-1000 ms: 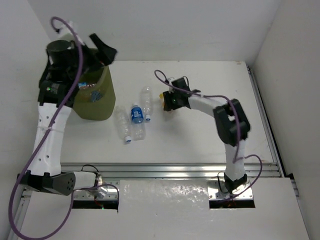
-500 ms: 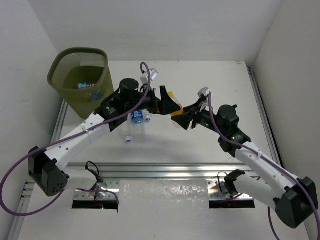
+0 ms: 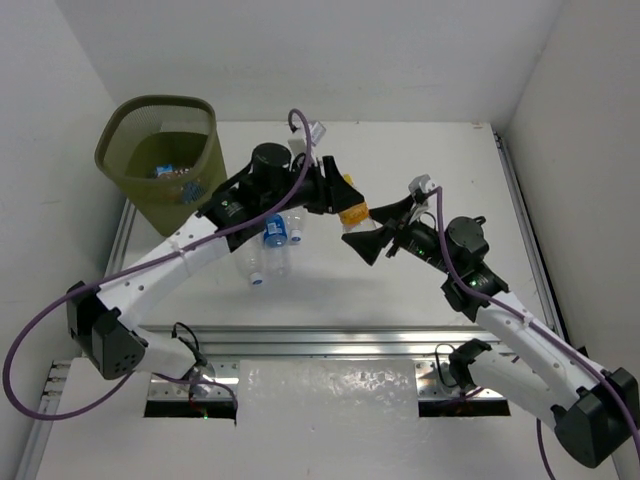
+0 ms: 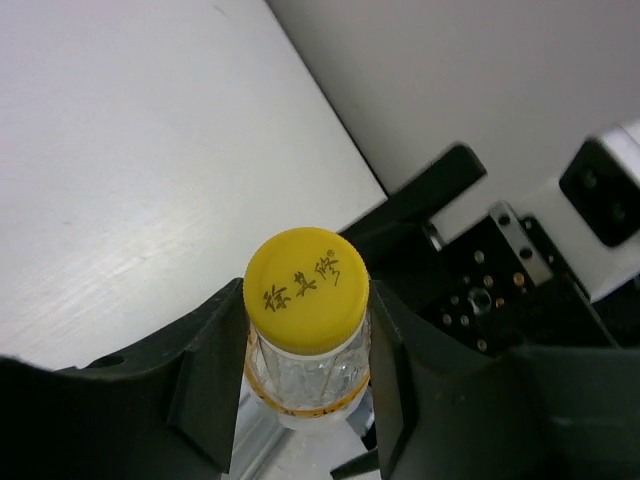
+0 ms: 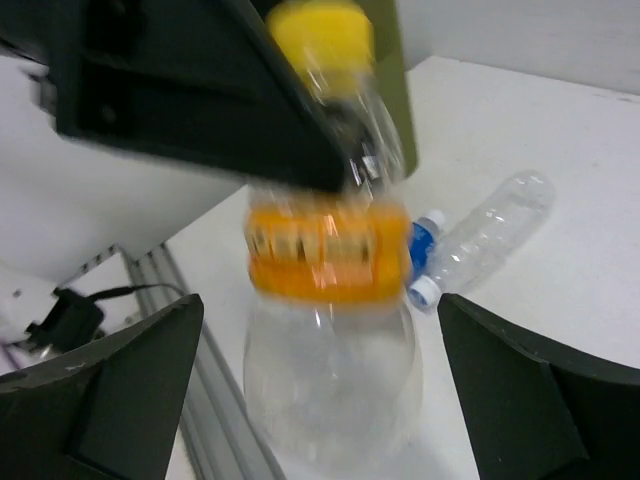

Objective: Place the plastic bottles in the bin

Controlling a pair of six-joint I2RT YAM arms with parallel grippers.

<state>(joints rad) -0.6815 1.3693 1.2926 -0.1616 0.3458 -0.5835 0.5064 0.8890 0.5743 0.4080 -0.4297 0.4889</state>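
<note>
A clear bottle with an orange label (image 3: 352, 212) and a yellow cap (image 4: 305, 288) hangs above the table's middle. My left gripper (image 3: 338, 195) is shut on its neck just under the cap, with a finger (image 4: 212, 365) on each side. My right gripper (image 3: 376, 230) stands open around the bottle's lower body (image 5: 330, 350), its fingers (image 5: 110, 385) well apart from it. On the table lie a blue-labelled bottle (image 3: 274, 228) and clear bottles (image 3: 250, 258). The olive-green bin (image 3: 112, 140) stands at the far left with several bottles (image 3: 170, 172) inside.
Both arms meet over the table's middle, the left forearm crossing above the lying bottles. A clear bottle (image 5: 490, 232) and a blue-capped one (image 5: 424, 232) lie just beyond the held one. A metal rail (image 3: 340, 338) runs along the near edge. White walls enclose the back and sides.
The left arm swung from the bin to the middle and shut on the orange-labelled bottle's neck. The right gripper, which carried that bottle up, has opened off it.
</note>
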